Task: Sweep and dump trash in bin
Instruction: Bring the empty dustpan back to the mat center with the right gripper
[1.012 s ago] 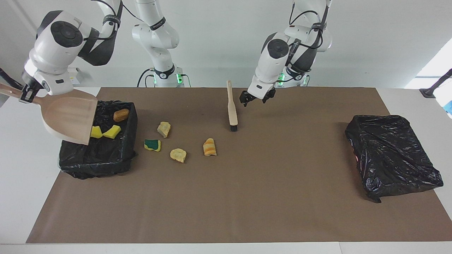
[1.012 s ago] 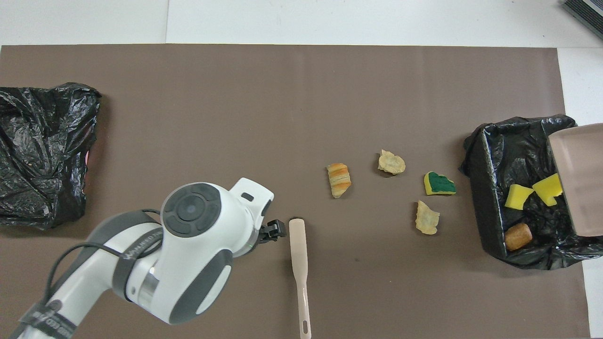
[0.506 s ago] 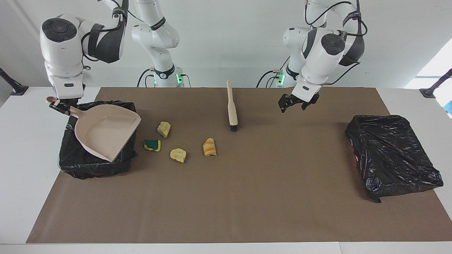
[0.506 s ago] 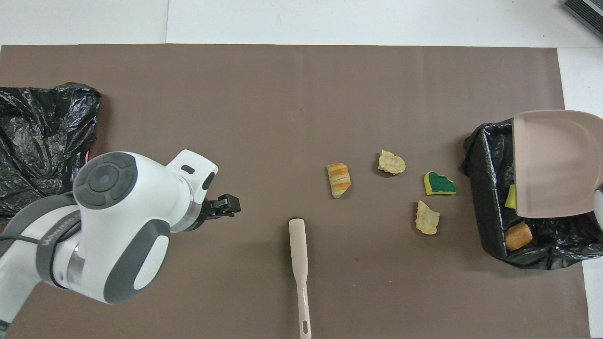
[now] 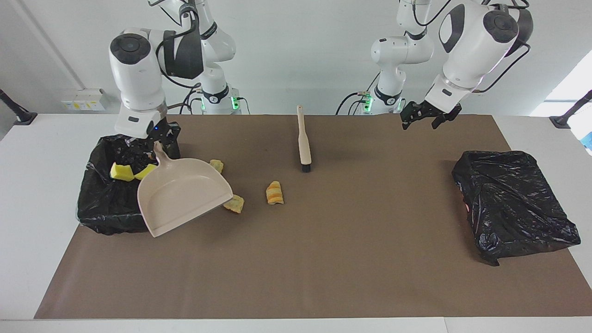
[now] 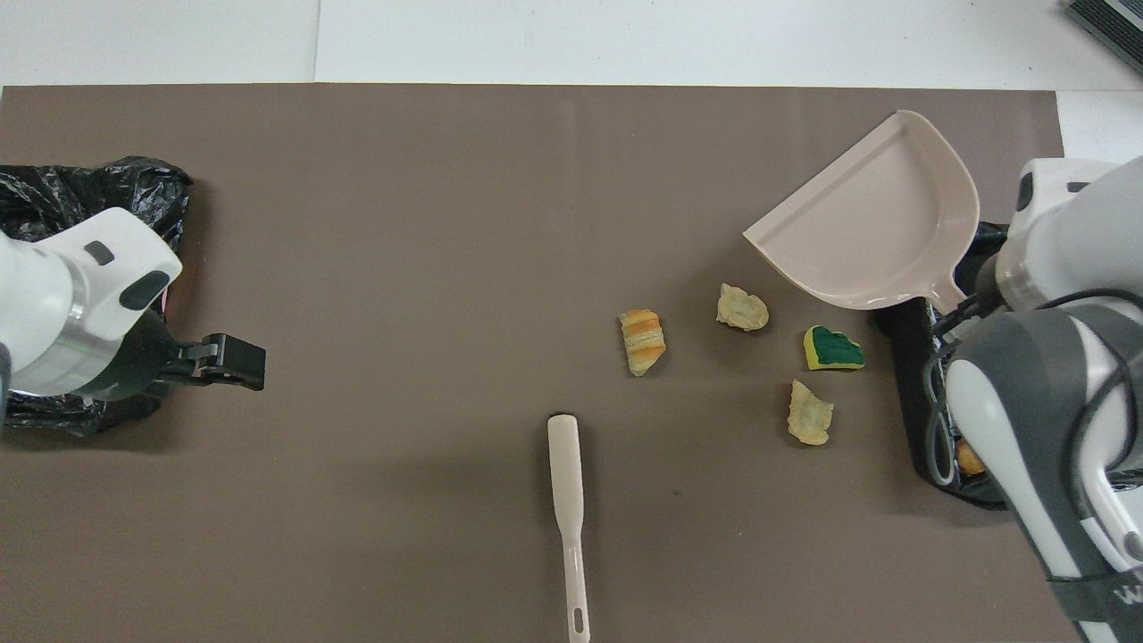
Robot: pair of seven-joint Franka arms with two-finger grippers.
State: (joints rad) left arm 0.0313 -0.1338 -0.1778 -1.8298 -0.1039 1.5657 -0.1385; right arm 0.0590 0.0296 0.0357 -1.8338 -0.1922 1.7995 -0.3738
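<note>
Overhead view: dustpan (image 6: 880,223) lip beside four table scraps (image 6: 741,309).

A crumpled black bag (image 5: 514,203) lies on the brown mat (image 5: 323,259), perhaps covering something.

Sponge bits (image 5: 122,171) in bin (image 5: 99,217)

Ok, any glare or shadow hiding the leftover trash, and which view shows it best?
Facing view: even light, no glare on the mat, but the dustpan in the right gripper hides the green sponge and part of a tan lump. Overhead view: all four scraps show, with only soft shadows; the right arm covers most of the bin. Use overhead.
</note>
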